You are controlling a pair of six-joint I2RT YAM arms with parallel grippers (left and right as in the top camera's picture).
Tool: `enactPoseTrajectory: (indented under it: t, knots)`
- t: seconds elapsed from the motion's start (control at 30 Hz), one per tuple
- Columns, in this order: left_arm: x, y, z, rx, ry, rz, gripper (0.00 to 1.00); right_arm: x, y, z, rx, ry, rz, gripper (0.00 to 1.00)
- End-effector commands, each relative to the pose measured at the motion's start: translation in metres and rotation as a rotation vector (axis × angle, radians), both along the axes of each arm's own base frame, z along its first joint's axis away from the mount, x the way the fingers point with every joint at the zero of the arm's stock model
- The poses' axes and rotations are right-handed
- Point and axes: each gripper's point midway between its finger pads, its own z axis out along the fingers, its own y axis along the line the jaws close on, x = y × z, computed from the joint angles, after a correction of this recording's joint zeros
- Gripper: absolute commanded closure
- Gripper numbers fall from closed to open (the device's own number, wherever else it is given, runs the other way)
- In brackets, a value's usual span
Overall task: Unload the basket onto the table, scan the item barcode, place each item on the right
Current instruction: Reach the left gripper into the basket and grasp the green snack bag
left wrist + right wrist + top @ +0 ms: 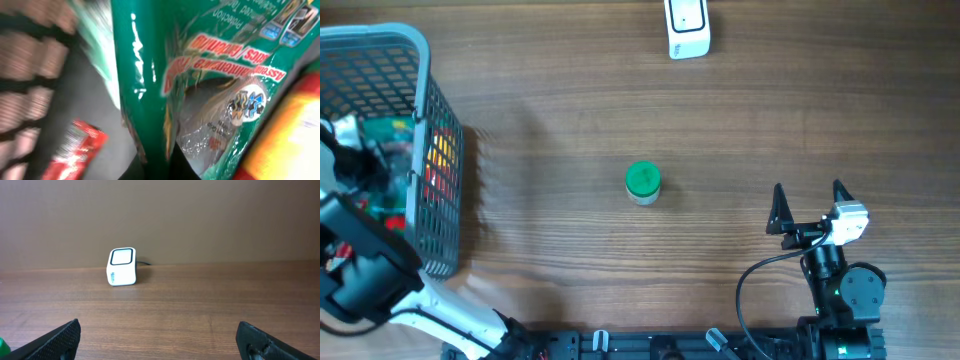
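**Op:** Where's the item?

**Eng:** Your item is the green pouch [145,75]. It's down in the basket [440,170] at the 9 o'clock edge of the table [550,130], reading the overhead. It fills the left wrist view, with a red packet [75,150] at its 7 o'clock and a yellow pack [290,135] at 4.

**Op:** Left gripper?

**Eng:** Your left gripper [360,160] is inside the basket, jaws together. The pouch's crease runs 12 to 6, down to where they'd meet. I cannot tell from this close whether film is actually caught.

**Op:** Right?

**Eng:** The right gripper [808,192] has its fingers wide apart and is holding nothing. It's parked at the table's 4 o'clock.

**Op:** What does the next move turn on?

**Eng:** The scanner [687,30] lies at about 2 o'clock from the basket, well apart. The right arm is nearer, with the scanner at its 11, but the pouch is with your left, so I'd expect the left to carry it.

A green-capped jar [642,182] stands mid-table, off that line toward 6.

The scanner window shows to the right wrist camera, so it faces the 6 o'clock side. No barcode shows in any of the 3 views. You'll have to find that face and turn it toward 12.
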Motion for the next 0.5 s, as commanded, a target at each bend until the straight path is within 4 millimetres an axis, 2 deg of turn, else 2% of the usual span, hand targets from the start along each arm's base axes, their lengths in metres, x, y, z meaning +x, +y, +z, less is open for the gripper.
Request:
enactPoseTrajectory:
  t: [0.0, 0.13, 0.2, 0.3, 0.37, 0.47]
  knots:
    - [0.016, 0.010, 0.084, 0.114, -0.214, 0.080, 0.96, 0.000, 0.001, 0.000, 0.010, -0.001, 0.009, 0.00]
    - [0.013, 0.003, 0.131, 0.123, -0.341, 0.195, 0.96, 0.000, 0.001, 0.000, 0.010, -0.001, 0.009, 0.00]
    - [0.015, -0.008, 0.153, 0.077, -0.425, 0.251, 0.96, 0.000, 0.001, 0.000, 0.010, -0.001, 0.009, 0.00]
    - [0.028, -0.047, 0.186, -0.117, -0.585, 0.225, 0.96, 0.000, 0.001, 0.000, 0.010, -0.001, 0.009, 0.00]
    - [0.029, -0.074, 0.198, -0.231, -0.629, 0.164, 0.96, 0.000, 0.001, 0.000, 0.010, -0.001, 0.009, 0.00]
    - [0.015, -0.094, 0.200, -0.299, -0.598, 0.162, 0.96, 0.000, 0.001, 0.000, 0.010, -0.001, 0.009, 0.00]
